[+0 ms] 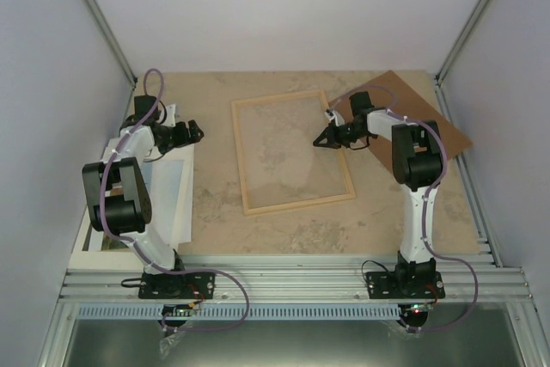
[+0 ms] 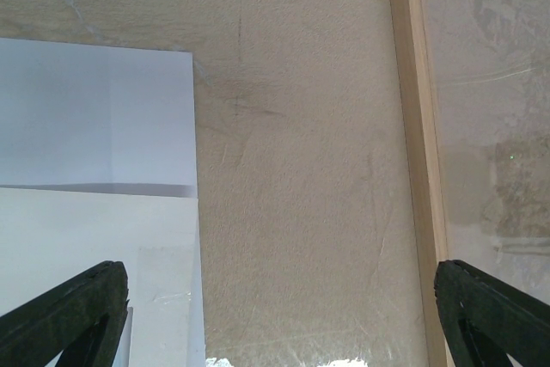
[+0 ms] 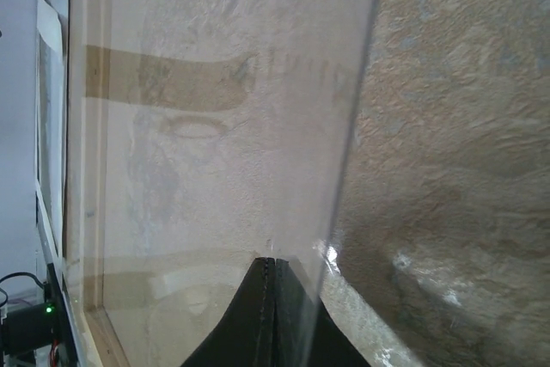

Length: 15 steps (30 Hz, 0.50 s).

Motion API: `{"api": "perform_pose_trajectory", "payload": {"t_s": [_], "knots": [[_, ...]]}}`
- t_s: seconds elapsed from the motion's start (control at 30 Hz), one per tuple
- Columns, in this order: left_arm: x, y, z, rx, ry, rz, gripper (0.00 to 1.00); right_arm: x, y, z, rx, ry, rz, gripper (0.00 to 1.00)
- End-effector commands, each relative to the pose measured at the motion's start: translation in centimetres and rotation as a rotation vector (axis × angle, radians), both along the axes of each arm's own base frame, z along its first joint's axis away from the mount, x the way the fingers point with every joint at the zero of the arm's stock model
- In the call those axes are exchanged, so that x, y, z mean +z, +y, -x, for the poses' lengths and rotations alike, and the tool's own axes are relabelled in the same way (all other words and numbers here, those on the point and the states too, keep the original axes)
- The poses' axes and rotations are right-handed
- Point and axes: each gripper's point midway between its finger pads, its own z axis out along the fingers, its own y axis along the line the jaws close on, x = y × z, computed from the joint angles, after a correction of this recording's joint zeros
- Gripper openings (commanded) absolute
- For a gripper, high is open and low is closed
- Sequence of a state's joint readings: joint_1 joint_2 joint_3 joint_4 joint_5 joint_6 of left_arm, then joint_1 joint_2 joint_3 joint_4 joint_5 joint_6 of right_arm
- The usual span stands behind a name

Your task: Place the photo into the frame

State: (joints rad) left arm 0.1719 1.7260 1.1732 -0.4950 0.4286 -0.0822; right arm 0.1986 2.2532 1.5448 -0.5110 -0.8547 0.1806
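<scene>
The frame (image 1: 294, 153) of pale wood lies flat mid-table, its clear pane (image 3: 215, 126) showing the tabletop through it. My right gripper (image 1: 321, 140) is shut, its tips (image 3: 271, 260) low over the pane by the frame's right rail. The pane's bare edge (image 3: 351, 135) crosses in front of one finger, and I cannot tell whether anything is pinched. The photo (image 1: 170, 191), a white and pale-blue sheet, lies at the table's left edge under my left arm. My left gripper (image 1: 196, 132) (image 2: 275, 324) hangs open over bare table between the photo (image 2: 94, 238) and the frame's left rail (image 2: 417, 126).
A flat brown backing board (image 1: 411, 105) lies at the back right, partly under the right arm. White walls and metal posts close in the table on three sides. The left arm's base electronics (image 3: 26, 324) show at the right wrist view's lower left.
</scene>
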Motion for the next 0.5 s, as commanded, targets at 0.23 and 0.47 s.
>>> {"api": "perform_pose_trajectory", "payload": {"t_s": [0.23, 0.47], "knots": [[0.39, -0.18, -0.59, -0.011, -0.015, 0.008, 0.99, -0.37, -0.76, -1.0, -0.011, -0.029, 0.045, 0.0], [0.27, -0.21, -0.6, -0.011, -0.012, 0.007, 0.99, -0.35, -1.15, -1.24, -0.019, -0.038, 0.065, 0.0]]}}
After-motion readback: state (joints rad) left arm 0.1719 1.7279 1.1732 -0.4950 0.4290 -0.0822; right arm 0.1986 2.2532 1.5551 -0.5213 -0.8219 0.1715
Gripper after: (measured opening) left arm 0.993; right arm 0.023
